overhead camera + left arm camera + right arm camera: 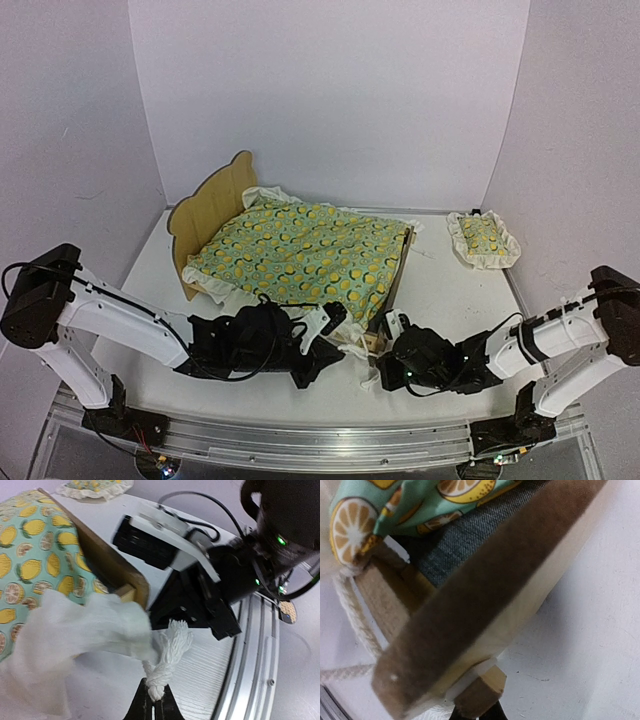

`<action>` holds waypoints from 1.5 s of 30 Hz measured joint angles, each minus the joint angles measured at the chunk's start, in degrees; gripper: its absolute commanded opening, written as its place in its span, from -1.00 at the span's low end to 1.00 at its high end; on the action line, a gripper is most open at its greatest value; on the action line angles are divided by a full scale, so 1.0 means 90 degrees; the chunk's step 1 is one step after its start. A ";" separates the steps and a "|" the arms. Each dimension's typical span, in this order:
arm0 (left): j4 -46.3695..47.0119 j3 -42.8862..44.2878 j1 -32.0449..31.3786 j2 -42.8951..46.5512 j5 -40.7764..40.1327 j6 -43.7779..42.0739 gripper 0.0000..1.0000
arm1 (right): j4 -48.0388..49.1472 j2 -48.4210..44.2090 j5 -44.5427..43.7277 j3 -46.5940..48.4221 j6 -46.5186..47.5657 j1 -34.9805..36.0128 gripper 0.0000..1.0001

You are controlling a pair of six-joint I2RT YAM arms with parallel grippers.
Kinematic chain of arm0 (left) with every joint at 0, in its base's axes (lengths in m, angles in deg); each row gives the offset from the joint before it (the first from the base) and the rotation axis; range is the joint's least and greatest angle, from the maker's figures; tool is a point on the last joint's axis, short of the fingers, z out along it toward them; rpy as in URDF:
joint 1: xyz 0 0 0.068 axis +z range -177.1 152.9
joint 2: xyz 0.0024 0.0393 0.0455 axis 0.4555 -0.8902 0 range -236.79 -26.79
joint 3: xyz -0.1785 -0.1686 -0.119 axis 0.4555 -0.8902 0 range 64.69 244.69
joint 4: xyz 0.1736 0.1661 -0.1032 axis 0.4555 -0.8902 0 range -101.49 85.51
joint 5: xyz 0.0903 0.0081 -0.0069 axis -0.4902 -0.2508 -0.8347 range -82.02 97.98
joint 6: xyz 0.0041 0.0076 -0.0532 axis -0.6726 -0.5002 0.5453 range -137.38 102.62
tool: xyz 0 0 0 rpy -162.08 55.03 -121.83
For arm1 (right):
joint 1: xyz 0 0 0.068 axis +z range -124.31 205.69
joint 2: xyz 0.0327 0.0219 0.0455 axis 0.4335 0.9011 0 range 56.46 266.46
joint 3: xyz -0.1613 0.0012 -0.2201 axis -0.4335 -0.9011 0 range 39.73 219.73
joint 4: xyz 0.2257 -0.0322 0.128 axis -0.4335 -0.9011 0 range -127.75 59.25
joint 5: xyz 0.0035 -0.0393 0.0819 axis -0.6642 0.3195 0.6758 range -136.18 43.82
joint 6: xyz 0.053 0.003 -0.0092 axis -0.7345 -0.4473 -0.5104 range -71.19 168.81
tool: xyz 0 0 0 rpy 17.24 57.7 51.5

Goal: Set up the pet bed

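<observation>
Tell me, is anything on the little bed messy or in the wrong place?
Yes. The small pillow lies on the table far right of the pet bed, not on it. White cloth hangs bunched off the bed's near corner, where the left gripper pinches a white cord.

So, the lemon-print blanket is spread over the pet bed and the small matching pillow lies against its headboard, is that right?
Not quite. The lemon-print blanket is spread over the pet bed, but the small matching pillow lies on the table, apart from the bed, at the far right. The top external view shows it.
</observation>
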 measured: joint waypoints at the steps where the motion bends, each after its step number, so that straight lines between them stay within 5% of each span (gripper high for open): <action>1: -0.0005 -0.0017 0.0002 0.0049 -0.0199 0.0032 -1.00 | 0.0002 0.0000 0.0051 -0.0015 0.0039 -0.0046 -1.00; 14: -0.0563 0.1593 0.0226 -0.0442 -0.1722 -0.1251 -1.00 | 0.0891 0.0233 0.1105 -0.0338 0.0036 -0.0219 -1.00; 20: -0.0831 0.1751 0.0896 -0.0571 -0.1338 -0.1632 -1.00 | 0.1309 0.0284 0.1110 -0.0410 -0.0153 -0.0214 -1.00; 26: -0.0571 0.0947 0.0391 0.0114 -0.0901 -0.1280 -1.00 | 0.1202 0.0236 0.1083 -0.0488 -0.0126 -0.0357 -1.00; 27: -0.0508 0.0716 0.0233 0.0267 -0.0801 -0.1115 -1.00 | 0.1139 0.0192 0.1088 -0.0488 -0.0121 -0.0398 -0.93; 29: -0.0357 0.0364 -0.0073 0.0355 -0.0607 -0.0627 -0.62 | 0.0913 0.0095 0.1100 -0.0483 -0.0107 -0.0442 -0.34; 32: -0.0180 0.0002 -0.0517 0.0114 -0.0491 0.0117 -0.23 | 0.0046 -0.0177 0.1110 -0.0386 -0.0090 -0.0461 0.22; 37: -0.0478 -0.0709 -0.0971 0.0476 -0.0610 0.0665 0.26 | -0.2140 -0.1719 0.1263 -0.0243 -0.0248 -0.0481 0.84; 41: -0.1758 -0.0245 -0.0376 0.1877 -0.0415 0.0695 0.36 | -0.3288 -0.2572 0.1258 0.0658 -0.0126 -0.0627 0.96; 45: -0.3259 0.1277 0.0549 0.2783 -0.1256 0.0942 0.66 | -0.3640 -0.1700 0.1290 0.2251 -0.0087 -0.1379 0.78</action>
